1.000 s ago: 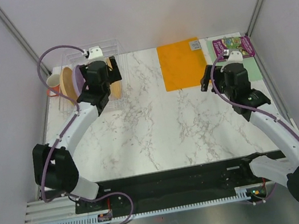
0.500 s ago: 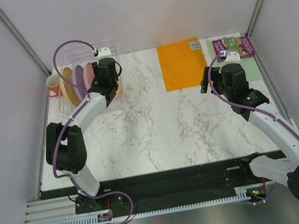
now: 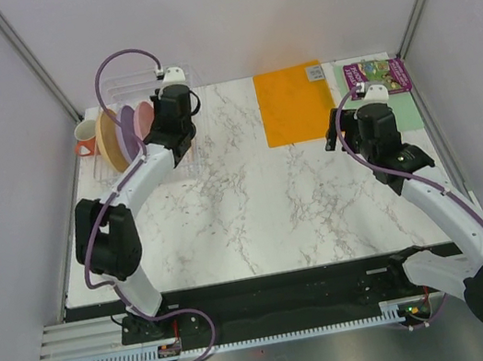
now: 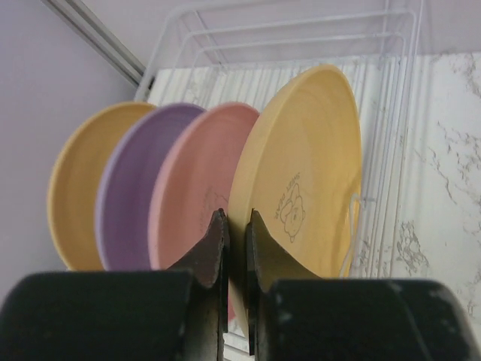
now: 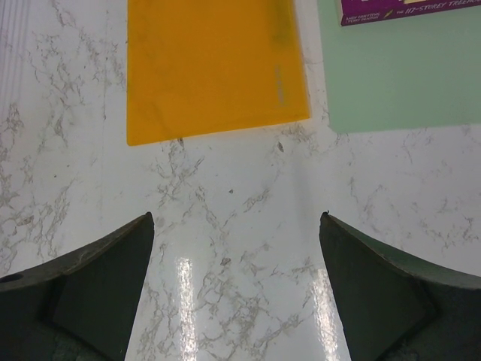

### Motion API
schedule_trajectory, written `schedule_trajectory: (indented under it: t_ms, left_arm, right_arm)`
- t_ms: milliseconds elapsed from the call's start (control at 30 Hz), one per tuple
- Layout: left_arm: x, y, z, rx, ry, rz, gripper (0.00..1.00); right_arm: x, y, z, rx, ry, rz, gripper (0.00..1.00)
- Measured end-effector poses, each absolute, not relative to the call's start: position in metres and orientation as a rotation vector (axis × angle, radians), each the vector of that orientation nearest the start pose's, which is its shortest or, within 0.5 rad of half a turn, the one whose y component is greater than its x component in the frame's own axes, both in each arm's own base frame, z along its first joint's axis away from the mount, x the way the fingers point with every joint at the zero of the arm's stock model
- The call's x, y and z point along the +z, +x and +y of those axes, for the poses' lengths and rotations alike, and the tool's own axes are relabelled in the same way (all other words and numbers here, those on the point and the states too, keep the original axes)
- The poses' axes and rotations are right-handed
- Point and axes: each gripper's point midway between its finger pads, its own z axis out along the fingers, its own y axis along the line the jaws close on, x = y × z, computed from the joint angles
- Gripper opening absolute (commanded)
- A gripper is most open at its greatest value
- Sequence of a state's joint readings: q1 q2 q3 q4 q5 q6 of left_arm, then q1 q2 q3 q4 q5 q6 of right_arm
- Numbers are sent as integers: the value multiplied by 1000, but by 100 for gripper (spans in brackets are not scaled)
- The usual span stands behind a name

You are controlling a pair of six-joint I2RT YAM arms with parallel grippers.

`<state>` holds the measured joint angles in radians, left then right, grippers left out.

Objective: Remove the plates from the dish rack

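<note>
Four plates stand on edge in the clear dish rack (image 4: 301, 34) at the table's far left. In the left wrist view they are, left to right, a yellow-orange plate (image 4: 79, 180), a purple plate (image 4: 131, 192), a pink plate (image 4: 199, 177) and a second yellow plate (image 4: 301, 165). My left gripper (image 4: 237, 226) is shut on the lower rim of that rightmost yellow plate. From above, the left gripper (image 3: 173, 122) covers the plate it holds. My right gripper (image 5: 237, 226) hangs open over bare marble with nothing between its fingers.
An orange mug (image 3: 84, 138) stands just left of the dish rack (image 3: 125, 79). A flat orange mat (image 3: 295, 101) lies at the back centre. A pale green sheet (image 5: 406, 68) and a purple book (image 3: 376, 74) lie at the back right.
The left arm reached further back into the rack and its jaws closed on the rim of the rightmost yellow plate. The right arm has not moved.
</note>
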<state>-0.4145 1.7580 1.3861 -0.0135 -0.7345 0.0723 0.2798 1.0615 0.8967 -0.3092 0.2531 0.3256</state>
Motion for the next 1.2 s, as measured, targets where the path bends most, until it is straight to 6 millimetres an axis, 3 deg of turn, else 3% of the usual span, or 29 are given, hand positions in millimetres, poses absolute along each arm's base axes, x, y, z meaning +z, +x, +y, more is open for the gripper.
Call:
schedule_trajectory:
  t_ms: [200,300,367,467,600,833,933,1000,1133,1200]
  left_arm:
    - [298,506,-98,590,4,1728,2]
    - [337,506,-126,593,28,1614,2]
    - [353,499,-141,605,51,1564,2]
    - [358,486,-161,599,96,1560,2]
    - [354,461,-169,502,143,1645,2]
    - [344,395,-182,-15,105,1760,2]
    - [320,375,-209,-248,128,1828,2]
    - [288,363,-231,-393,158,1910,2]
    - [229,339,-252,-552,185,2064,2]
    - [212,329,-257,-602,184,2114,2]
  right_arm:
    - [210,338,63,109,207,2036,98]
    - [208,336,64,103,204,2044,98]
    - [207,335,63,100,203,2050,98]
    - [208,331,64,105,198,2055,98]
    - [219,323,70,164,173,2034,98]
    - [235,314,97,365,120,2003,98]
    - [234,309,113,476,104,1990,98]
    - [228,303,122,551,99,1987,98]
    - [220,296,138,673,95,1994,98]
    - [219,295,144,722,96,1989,98]
